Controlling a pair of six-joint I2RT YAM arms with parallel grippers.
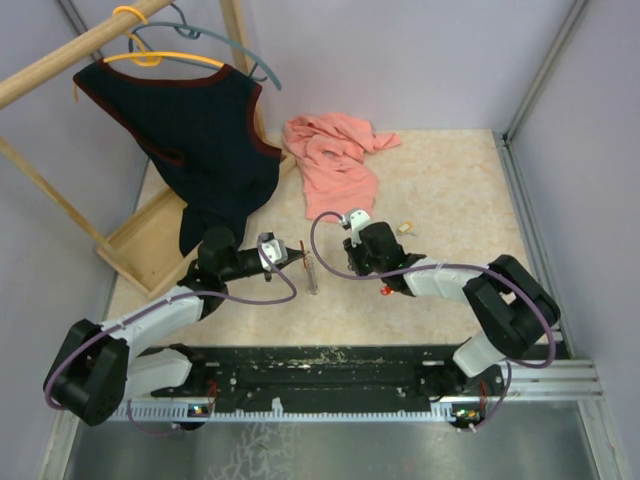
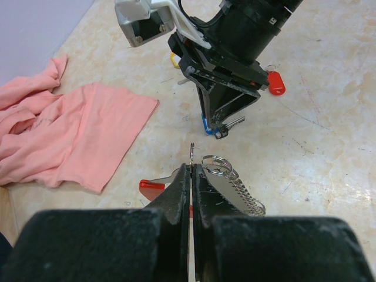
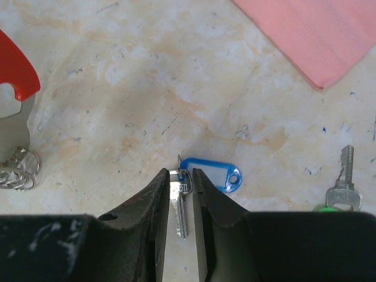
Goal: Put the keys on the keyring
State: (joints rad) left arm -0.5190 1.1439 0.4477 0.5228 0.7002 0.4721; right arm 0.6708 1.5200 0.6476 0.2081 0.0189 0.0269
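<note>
While steadying the keyring point(image 2: 151, 184) in the tightly pressed left gripper point(image 2: 192, 175), straddling 1 blue-tagged key point(image 3: 211, 175) with narrowly spread right gripper point(image 3: 181, 177), lined up for pinching.

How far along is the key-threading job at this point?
Done: nothing; no key sits on the keyring. In hand: left gripper, jaws shut on the keyring; right gripper, jaws straddling the blue-tagged key, grip unclear. Left: threading it, then the red key, yellow key and green key lying loose.
</note>
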